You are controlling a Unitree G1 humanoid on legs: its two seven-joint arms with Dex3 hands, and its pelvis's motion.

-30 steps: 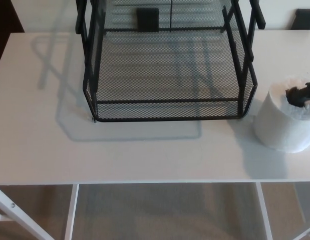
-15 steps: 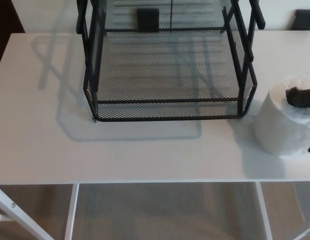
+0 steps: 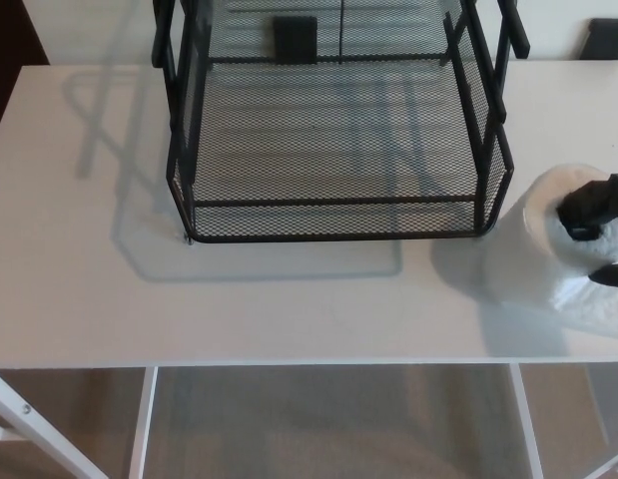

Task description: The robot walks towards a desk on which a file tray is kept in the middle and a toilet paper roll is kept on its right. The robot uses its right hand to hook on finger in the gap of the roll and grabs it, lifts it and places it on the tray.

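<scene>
I see my right robot hand (image 3: 598, 215) at the frame's right edge, one finger hooked into the core of the toilet paper roll (image 3: 548, 254), apparently gripping it. The roll sits tilted on the white table (image 3: 79, 279), just right of the black mesh file tray (image 3: 338, 218).

white tp roll (image 3: 548, 249) tilted, just right of black mesh tray (image 3: 338, 215).
</scene>
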